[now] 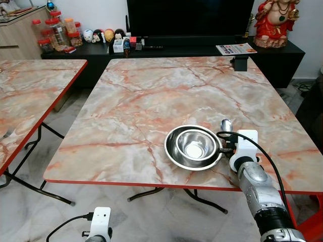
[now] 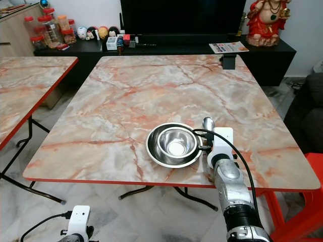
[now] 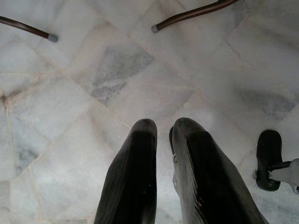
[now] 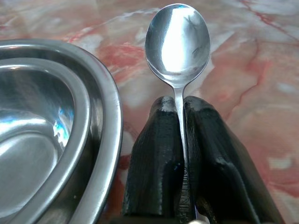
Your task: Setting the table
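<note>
Marble-pattern desk (image 1: 151, 96) w/ red edge sits in front of the robot, a second similar desk (image 1: 30, 96) to its left, black TV cabinet (image 1: 171, 50) behind w/ jars (image 1: 55, 33), small figurines and a red statue (image 1: 275, 20). On the near part of the main desk, a steel plate (image 1: 174, 154) w/ a smaller steel bowl (image 1: 194, 143) nested inside it. Right arm (image 1: 262, 196) reaches up from the lower right, forearm angled fwd over the desk's near edge, wrist just right of the plate. Right hand (image 4: 181, 109) is clamped on a spoon (image 4: 177, 42): the two black fingers (image 4: 154, 154) pinch the handle, bowl of the spoon sticking out past the tips, pointing away from the robot, just beside the plate's right rim. Can't tell if spoon touches the desk top. Left hand (image 3: 163, 128) hangs in front of the desk's near edge, well above the marble floor (image 3: 93, 93), pointing down, fingers nearly together w/ a narrow gap, holding nothing; desk-leg feet (image 3: 154, 29) below.
</note>
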Tool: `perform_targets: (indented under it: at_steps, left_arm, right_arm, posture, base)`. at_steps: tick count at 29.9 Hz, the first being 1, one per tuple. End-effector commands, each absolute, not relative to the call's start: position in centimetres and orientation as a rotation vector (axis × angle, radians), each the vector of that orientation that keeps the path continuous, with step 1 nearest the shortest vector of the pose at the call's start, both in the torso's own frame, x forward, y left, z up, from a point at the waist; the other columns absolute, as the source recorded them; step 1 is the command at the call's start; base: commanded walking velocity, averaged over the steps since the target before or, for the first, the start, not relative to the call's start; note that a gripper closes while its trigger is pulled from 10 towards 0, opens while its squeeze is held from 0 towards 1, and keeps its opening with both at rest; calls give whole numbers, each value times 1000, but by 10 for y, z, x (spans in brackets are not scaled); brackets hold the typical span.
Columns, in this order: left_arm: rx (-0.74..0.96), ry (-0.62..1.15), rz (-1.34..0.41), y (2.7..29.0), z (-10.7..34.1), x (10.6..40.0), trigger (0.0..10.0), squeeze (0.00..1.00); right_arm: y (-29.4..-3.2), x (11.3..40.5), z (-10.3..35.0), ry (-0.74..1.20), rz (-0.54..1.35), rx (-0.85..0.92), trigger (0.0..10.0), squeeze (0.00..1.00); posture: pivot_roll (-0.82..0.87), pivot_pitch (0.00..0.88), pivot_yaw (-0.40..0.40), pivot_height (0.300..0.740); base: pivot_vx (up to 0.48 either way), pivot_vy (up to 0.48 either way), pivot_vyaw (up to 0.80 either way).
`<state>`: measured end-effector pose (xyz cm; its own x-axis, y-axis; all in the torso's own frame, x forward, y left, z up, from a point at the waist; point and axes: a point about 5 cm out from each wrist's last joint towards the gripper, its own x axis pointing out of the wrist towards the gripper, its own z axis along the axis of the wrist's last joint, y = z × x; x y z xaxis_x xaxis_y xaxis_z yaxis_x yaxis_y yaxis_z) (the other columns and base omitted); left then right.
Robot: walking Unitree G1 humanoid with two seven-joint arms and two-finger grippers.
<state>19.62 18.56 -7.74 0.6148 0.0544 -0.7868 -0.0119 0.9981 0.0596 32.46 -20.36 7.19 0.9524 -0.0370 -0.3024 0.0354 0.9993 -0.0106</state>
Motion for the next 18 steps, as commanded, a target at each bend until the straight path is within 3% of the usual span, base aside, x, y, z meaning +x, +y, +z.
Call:
perform_targets:
  at_steps: [1,11,18]
  left_arm:
    - [49,920,37,187,-78,194,10000,0]
    - [39,926,15,182,-79,195,10000,0]
    - [41,928,16,183,-79,194,10000,0]
  right_arm:
    - [-201,325,74,304,-34,-7,10000,0]
    - [-222,317,72,325,-102,-30,10000,0]
    - [-216,314,67,339,-87,-19,10000,0]
  posture:
    - [-113,0,30,740]
    - [-122,0,32,740]
    - [-117,0,33,740]
  base:
    - [0,0,0]
    - [0,0,0]
    - [0,0,0]
